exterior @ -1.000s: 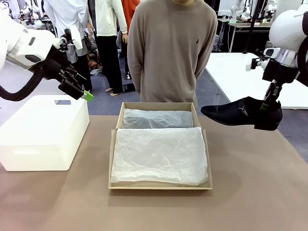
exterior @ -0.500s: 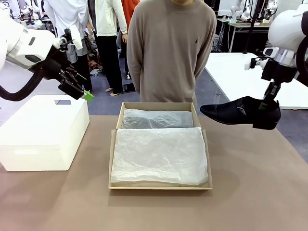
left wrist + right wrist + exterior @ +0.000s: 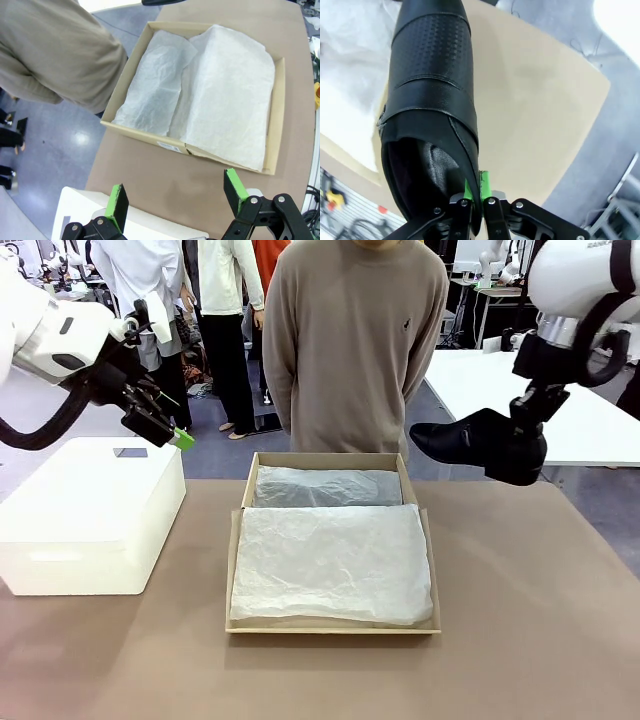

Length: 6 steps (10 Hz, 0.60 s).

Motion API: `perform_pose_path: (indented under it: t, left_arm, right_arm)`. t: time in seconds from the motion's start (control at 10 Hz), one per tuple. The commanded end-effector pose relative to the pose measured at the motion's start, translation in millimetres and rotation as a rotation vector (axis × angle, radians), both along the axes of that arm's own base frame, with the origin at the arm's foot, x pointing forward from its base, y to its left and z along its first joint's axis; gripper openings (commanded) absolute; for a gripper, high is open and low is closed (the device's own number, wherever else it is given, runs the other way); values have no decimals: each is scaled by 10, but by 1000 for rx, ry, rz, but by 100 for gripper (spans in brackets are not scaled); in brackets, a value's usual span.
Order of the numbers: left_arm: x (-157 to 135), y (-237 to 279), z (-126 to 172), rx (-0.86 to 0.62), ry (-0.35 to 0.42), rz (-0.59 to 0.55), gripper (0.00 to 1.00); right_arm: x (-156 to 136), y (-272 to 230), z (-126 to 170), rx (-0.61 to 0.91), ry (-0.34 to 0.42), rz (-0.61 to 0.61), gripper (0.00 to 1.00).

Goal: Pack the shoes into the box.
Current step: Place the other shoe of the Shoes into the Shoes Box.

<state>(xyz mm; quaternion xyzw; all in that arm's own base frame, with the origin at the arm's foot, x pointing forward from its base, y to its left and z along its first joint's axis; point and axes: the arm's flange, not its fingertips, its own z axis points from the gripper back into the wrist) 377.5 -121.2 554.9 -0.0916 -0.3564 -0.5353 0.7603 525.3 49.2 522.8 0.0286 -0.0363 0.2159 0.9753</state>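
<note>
right gripper pinches the shoe by its heel rim, aloft just right of the box, toe aimed at it for entry. left gripper hangs open over the white box, leaving that path free.

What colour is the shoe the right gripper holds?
Black, with a perforated band; the shoe shows best in the right wrist view.
</note>
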Motion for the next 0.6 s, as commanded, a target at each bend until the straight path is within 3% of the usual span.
perform_pose_path:
  t: [0.0,0.3,0.5]
  left_arm:
    - [-2,0,-14,-13,7,-2,100]
    - [-2,0,-14,-13,7,-2,100]
    - [-2,0,-14,-13,7,-2,100]
  right_arm:
    - [25,307,40,0,1,-122,0]
    - [-11,730,114,4,-30,-109,0]
    - [-44,535,-42,8,13,-119,0]
